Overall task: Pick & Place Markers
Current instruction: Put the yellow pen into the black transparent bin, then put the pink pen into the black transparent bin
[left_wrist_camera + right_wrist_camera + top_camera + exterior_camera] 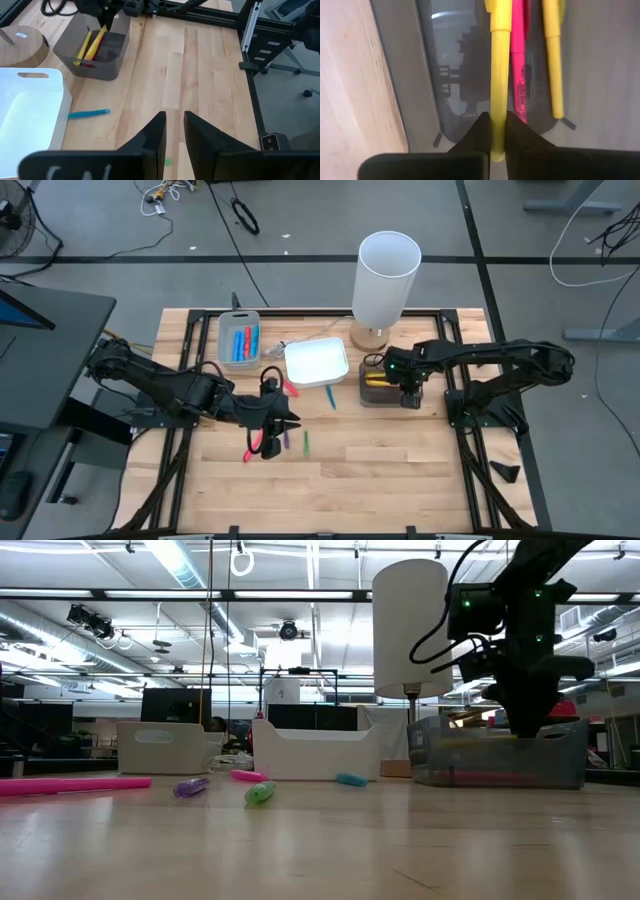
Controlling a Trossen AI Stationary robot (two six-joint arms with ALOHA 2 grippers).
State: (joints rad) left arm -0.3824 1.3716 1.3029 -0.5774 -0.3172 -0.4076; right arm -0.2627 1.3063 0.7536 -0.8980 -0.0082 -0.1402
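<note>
My right gripper (407, 393) points down into the dark tray (372, 392) and is shut on a yellow marker (500, 75). A pink marker (518, 55) and a second yellow one (552, 60) lie in that tray. My left gripper (174, 142) hangs over the table's middle, its fingers a little apart with nothing between them. Below and around it, loose markers lie flat on the wood: pink (254, 449), purple (286, 438), green (306, 442), blue (331, 396) and another pink (290, 388). Blue and red markers (243, 342) lie in the grey tray (224, 340). My right gripper pinches the yellow marker near its upper end (499, 125) between its two fingers (481, 132). The fingers come from above, pointing down. The marker slants down below them into the dark tray (95, 45); whether its lower end rests on the tray floor I cannot tell.
A white tray (317, 363) stands between the grey and dark trays. A lamp with a tall white shade (386, 276) stands on a round wooden foot (366, 338) behind the dark tray. Bare wood lies toward the table's near edge.
</note>
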